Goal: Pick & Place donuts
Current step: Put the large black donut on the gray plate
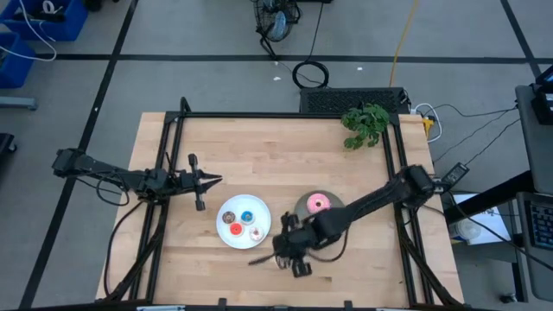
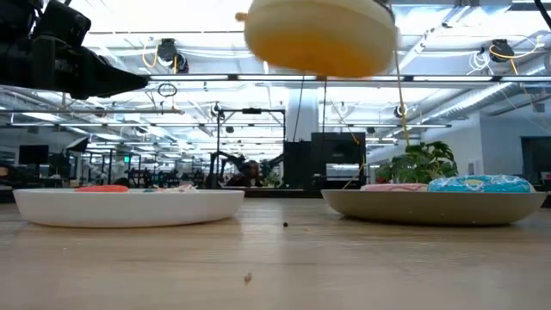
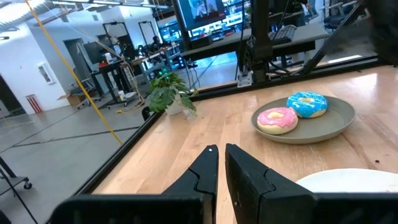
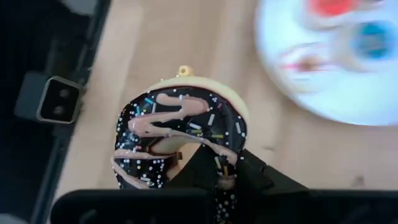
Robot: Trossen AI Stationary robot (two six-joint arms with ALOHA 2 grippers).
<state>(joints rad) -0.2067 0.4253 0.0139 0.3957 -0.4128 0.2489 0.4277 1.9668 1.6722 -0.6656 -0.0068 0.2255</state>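
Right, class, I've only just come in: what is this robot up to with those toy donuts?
The right gripper is shut on the chocolate sprinkle donut, holding it off the wooden table near the front edge, between the two plates. The pink donut and blue donut lie on the grey plate; the tiny donuts sit on the white plate. The left gripper waits shut, holding nothing.

Setting: large open robotics lab or industrial test hall. Wooden table [image 1: 259, 164] with black frame rails stands on a grey floor [image 1: 190, 78] marked with dark tape lines. Low view: high ceiling with exposed beams and strip lights [image 2: 465, 77], rows of metal rigs [image 2: 250, 138] behind. Left wrist view: monitor [image 3: 208, 12], equipment benches [image 3: 112, 74], hanging yellow cable [image 3: 74, 78]. Blue bins [image 1: 26, 39] at the floor edge.
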